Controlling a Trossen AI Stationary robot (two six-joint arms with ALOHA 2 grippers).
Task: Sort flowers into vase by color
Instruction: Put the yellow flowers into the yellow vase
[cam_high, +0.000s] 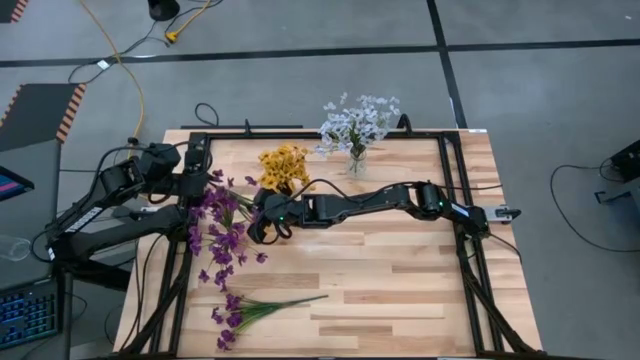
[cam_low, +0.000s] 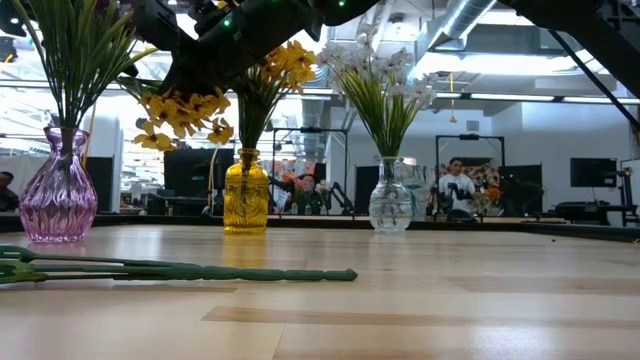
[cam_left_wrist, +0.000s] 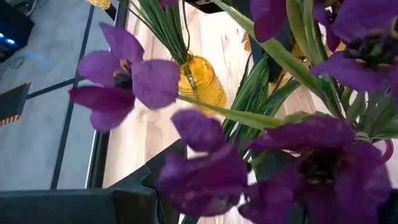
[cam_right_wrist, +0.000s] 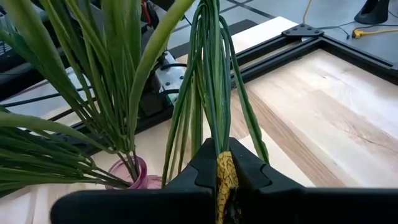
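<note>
Three vases stand on the wooden table: a clear one with white flowers (cam_high: 356, 128), a yellow one (cam_low: 246, 193) with yellow flowers (cam_high: 283, 168), and a purple one (cam_low: 58, 200) with purple flowers (cam_high: 215, 215). One purple spray (cam_high: 262, 308) lies flat near the front edge. My right gripper (cam_high: 262, 228) reaches in from the right, beside the purple vase (cam_right_wrist: 130, 174), shut on a yellow flower spray (cam_low: 180, 110). My left gripper (cam_high: 203, 187) sits at the table's left edge among purple blossoms (cam_left_wrist: 205, 174), which hide it. My right gripper pinches the yellow spray between its two fingers, with a yellow bit (cam_right_wrist: 225, 182) showing between the tips. The green stems and leaves (cam_right_wrist: 211, 93) run on ahead of the fingers. It comes from the table's right, slanting down. The spray is clear of the table, its blossoms hanging below the gripper.
A black frame (cam_high: 455, 190) runs around the tabletop. Bare wood lies in the middle and to the right (cam_high: 400, 280). Cables and dark gear lie on the floor to the left. A person (cam_low: 458, 190) shows in the room far behind the table.
</note>
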